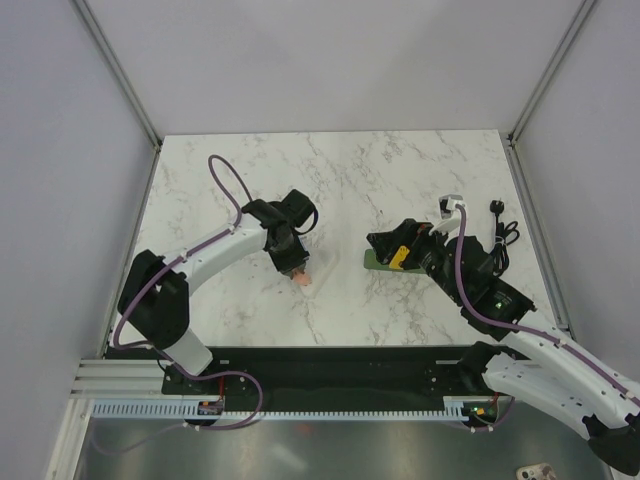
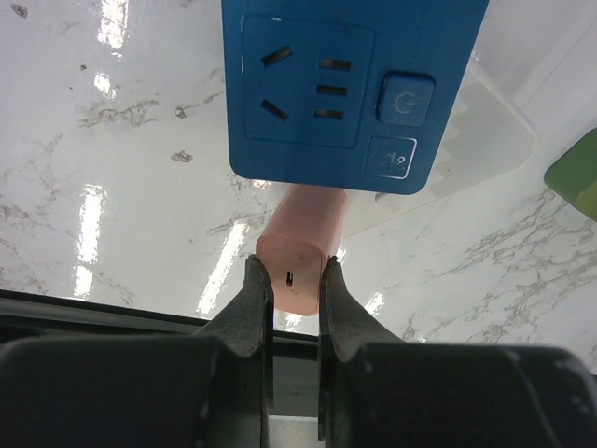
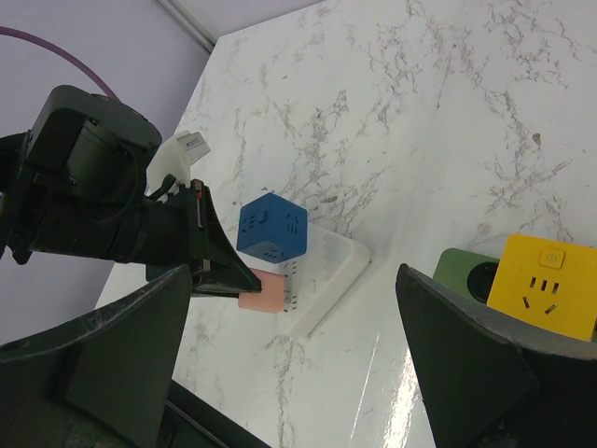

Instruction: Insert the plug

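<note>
The yellow plug [image 3: 546,285] sits on the dark green socket strip [image 3: 462,273], its socket face towards the camera; in the top view the plug [image 1: 398,256] lies among my right fingers. My right gripper [image 3: 298,369] is wide open, its right finger just below the plug, and I cannot tell if it touches. My left gripper [image 2: 296,280] is shut on a pink block [image 2: 298,252] that lies low over the table, just in front of a blue cube [image 2: 350,89]. In the top view the left gripper [image 1: 296,270] is left of centre.
The blue cube [image 3: 272,227] stands on a white power strip [image 3: 326,280] beside the pink block [image 3: 263,291]. A black plug with a thin cord [image 1: 500,235] lies at the right. Walls enclose the table.
</note>
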Controlling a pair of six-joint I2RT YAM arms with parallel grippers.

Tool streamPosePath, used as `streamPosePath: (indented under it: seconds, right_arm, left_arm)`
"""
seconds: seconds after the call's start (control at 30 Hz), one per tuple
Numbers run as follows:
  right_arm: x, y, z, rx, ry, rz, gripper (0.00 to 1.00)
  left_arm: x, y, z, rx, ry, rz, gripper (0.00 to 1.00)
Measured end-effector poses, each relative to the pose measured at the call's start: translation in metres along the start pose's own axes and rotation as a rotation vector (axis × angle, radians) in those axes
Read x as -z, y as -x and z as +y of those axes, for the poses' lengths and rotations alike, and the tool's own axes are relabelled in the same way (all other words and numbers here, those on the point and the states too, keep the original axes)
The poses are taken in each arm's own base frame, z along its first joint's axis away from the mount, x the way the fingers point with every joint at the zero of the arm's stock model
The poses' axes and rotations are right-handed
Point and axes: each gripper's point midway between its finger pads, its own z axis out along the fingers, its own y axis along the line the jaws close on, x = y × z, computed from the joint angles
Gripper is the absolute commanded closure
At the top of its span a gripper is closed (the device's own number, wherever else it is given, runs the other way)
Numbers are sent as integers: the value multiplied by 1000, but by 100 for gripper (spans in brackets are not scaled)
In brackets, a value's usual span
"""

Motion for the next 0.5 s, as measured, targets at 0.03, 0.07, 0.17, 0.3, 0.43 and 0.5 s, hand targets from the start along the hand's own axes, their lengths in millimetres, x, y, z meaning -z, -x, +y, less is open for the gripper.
streamPosePath:
  seconds: [0.03,0.07,0.17,0.3,0.43,0.5]
  right_arm:
    - [0,0,0,0,0,0,2]
    - [1,0,0,0,0,-1,2]
    - [1,1,-1,0,-3,-3,2]
    - [1,1,-1,0,-5,-4,2]
    - [1,0,-1,0,-7,-2,2]
    - [1,0,-2,1,-8,0,2]
  left_arm:
    - [0,1,1,-1,6,-5,98]
    - [0,1,1,-2,12,-7,98]
    - [0,1,2,-8,27,-12,98]
    - [0,-1,4,-21,42,-15,98]
    - [1,-3,4,-28,45,-13,98]
    - [2,-4,3,-32,42,-15,98]
